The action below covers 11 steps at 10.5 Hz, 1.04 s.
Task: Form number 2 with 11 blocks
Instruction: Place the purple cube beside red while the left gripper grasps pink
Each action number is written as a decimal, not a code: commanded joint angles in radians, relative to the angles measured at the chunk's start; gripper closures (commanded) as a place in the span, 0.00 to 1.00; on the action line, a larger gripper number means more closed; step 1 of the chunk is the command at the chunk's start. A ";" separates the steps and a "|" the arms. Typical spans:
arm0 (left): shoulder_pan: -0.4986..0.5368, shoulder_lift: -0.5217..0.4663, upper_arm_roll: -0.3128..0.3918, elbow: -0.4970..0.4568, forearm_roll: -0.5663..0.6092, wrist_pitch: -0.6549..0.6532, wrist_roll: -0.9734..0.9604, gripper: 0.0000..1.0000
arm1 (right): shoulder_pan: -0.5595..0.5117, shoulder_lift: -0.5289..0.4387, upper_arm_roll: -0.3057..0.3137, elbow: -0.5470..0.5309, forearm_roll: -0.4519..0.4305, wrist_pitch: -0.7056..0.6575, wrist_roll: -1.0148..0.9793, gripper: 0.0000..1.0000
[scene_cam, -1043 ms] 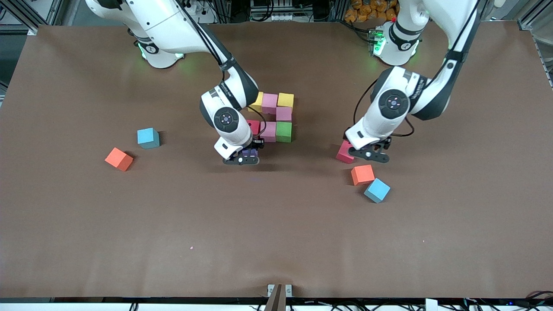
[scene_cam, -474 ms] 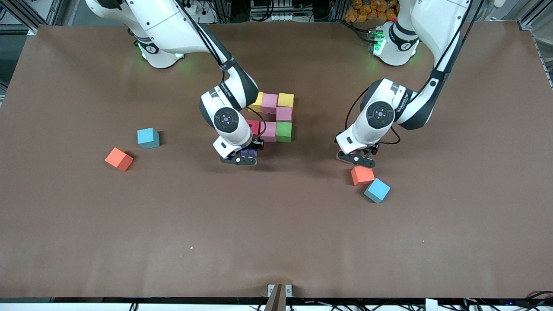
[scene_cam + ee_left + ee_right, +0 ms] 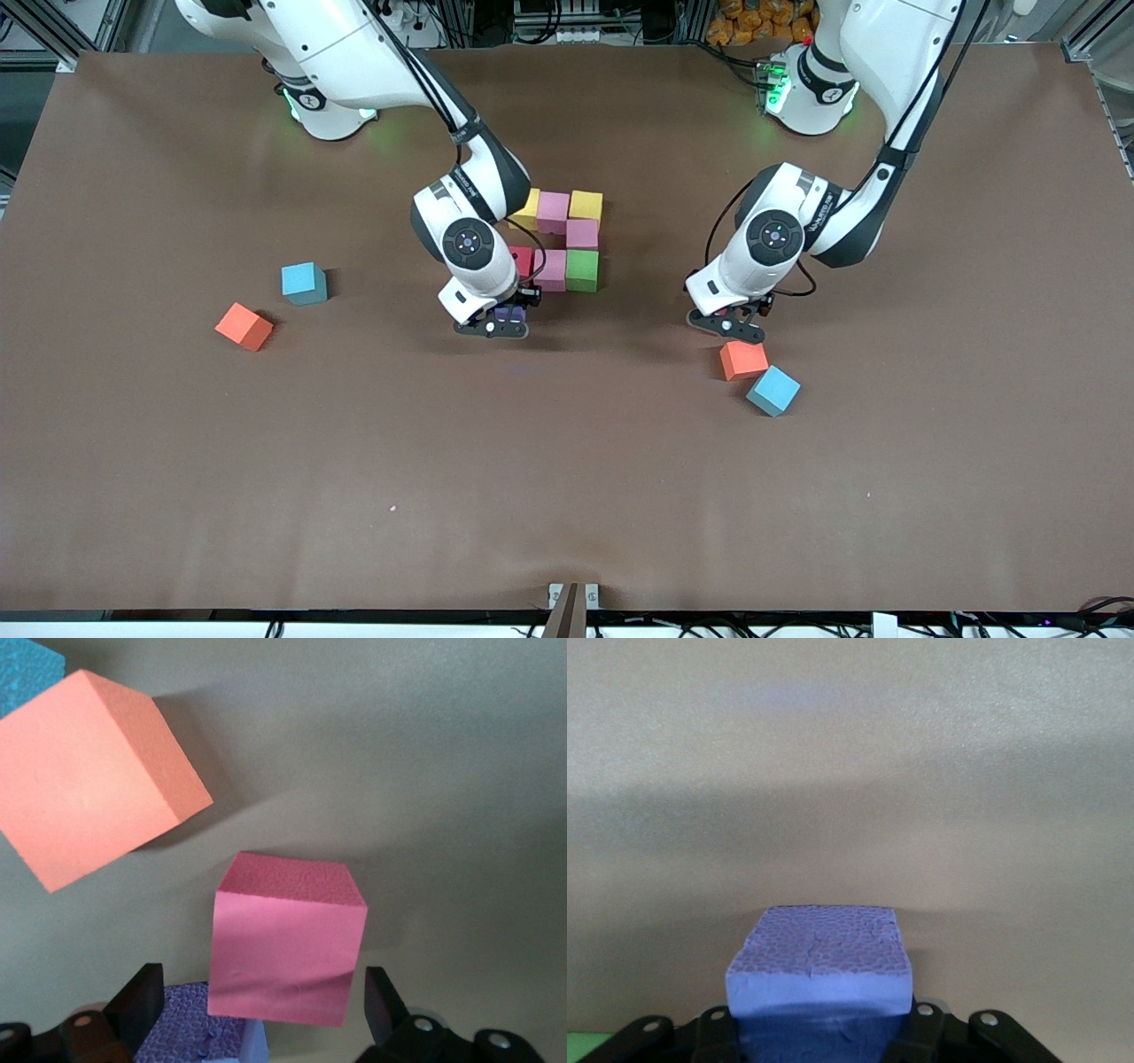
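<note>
The partial figure lies at mid-worktop: yellow block [image 3: 527, 209], pink block [image 3: 553, 207] and second yellow block [image 3: 586, 205] form the row farthest from the front camera; a pink block [image 3: 582, 234] sits below the second yellow; then red block [image 3: 522, 260], pink block [image 3: 552, 269] and green block [image 3: 582, 270] form the middle row. The right tool [image 3: 496, 326] is clamped on the purple block [image 3: 819, 979], low over the worktop [image 3: 567, 461] just nearer the camera than the red block. The left tool [image 3: 257, 1010], fingers apart, straddles the loose pink-red block [image 3: 288, 939] near an orange block [image 3: 743, 360] and a light-blue cube [image 3: 773, 390]. Another orange block [image 3: 244, 326] and a light-blue cube [image 3: 304, 283] lie toward the right arm's end.

Judged step: seating the purple block under the red one. It should go down square and flush, released only once resting, so the foam neighbours are not nudged. The left tool should centre before closing, clear of the orange block.
</note>
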 commanded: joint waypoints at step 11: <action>-0.029 0.041 -0.009 0.030 0.005 0.025 -0.010 0.42 | 0.003 -0.051 -0.010 0.025 -0.017 -0.058 0.058 0.00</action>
